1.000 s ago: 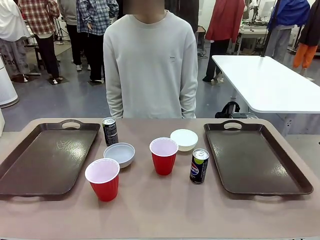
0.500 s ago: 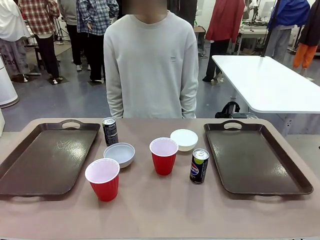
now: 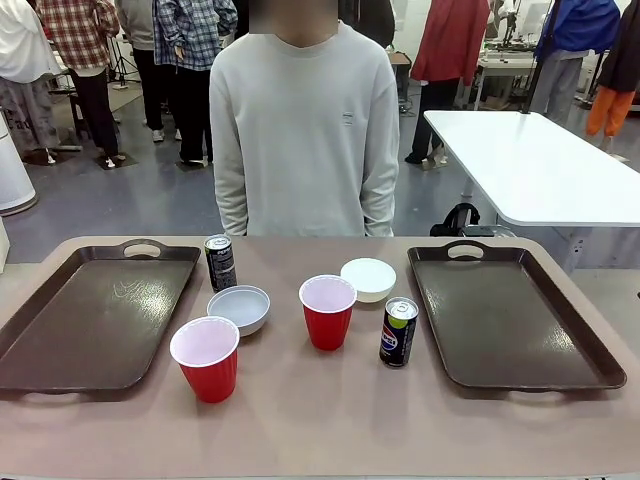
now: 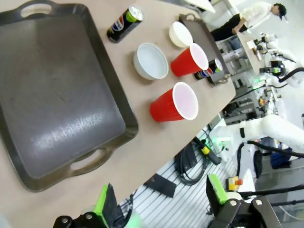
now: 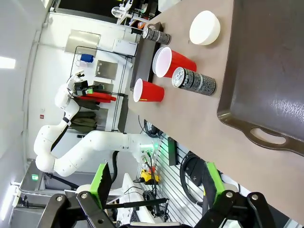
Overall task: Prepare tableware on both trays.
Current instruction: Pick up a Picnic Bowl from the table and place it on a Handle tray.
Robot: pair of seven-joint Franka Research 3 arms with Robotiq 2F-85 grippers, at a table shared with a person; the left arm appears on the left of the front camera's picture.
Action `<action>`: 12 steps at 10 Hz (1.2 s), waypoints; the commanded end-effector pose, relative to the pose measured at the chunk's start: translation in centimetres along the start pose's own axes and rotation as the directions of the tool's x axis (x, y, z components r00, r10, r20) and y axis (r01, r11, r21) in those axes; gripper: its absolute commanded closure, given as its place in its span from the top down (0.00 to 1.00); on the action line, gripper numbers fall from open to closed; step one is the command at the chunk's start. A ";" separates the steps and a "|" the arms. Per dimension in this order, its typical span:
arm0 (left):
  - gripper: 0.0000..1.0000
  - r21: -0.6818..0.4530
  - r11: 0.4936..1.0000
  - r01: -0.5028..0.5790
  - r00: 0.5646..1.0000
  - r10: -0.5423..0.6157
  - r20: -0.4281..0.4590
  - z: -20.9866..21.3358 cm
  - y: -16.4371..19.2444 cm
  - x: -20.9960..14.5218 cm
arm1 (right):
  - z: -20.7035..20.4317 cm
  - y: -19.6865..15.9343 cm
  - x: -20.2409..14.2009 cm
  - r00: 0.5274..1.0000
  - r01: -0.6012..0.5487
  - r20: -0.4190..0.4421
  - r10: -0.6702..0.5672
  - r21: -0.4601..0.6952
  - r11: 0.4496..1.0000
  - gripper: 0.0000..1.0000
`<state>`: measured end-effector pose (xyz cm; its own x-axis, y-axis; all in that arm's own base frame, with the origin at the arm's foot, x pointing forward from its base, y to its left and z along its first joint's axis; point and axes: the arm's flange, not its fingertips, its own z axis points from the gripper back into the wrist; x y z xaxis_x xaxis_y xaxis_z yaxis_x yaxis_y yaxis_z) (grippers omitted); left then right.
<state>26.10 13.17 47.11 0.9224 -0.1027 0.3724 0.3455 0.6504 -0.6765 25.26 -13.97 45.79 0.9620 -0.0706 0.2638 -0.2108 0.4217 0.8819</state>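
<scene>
Gaping empty, left gripper (image 4: 159, 194) and right gripper (image 5: 156, 175) overlook tableware (image 3: 327, 310) crowded between trays (image 3: 90, 320).

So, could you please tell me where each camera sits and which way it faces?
Front view: fixed on the robot's side, facing across the table at the person standing opposite, torso and arms visible.
Left wrist view: off the table's near edge, looking down past the open left gripper at the left tray.
Right wrist view: rolled sideways, looking past the open right gripper at the right tray.
Shared: all three show the blue can.
</scene>
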 end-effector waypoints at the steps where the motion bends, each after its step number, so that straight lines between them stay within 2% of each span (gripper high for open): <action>1: 1.00 -0.002 1.000 -0.014 1.000 0.014 -0.005 -0.1 -0.1 0.1 | -0.1 0.0 0.0 1.000 -0.016 -0.009 0.016 0.013 1.000 1.00; 10: 1.00 0.000 1.000 0.000 1.000 0.000 0.000 0.0 0.0 0.0 | -0.1 0.0 0.0 1.000 -0.016 -0.009 0.016 0.013 1.000 1.00; 11: 1.00 0.166 0.985 0.043 0.999 -0.042 -0.006 -0.6 -2.4 1.9 | -0.1 0.0 0.0 1.000 -0.016 -0.009 0.016 0.013 1.000 1.00; 12: 1.00 0.323 0.945 0.046 0.999 -0.047 -0.007 -1.3 -5.4 4.8 | -0.1 0.0 0.0 1.000 -0.016 -0.009 0.016 0.013 1.000 1.00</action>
<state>27.58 11.27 49.60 0.8991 -0.1291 0.4184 0.3661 0.7458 -0.5566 25.27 -13.95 45.81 0.9614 -0.0688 0.2662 -0.2138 0.4222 0.8809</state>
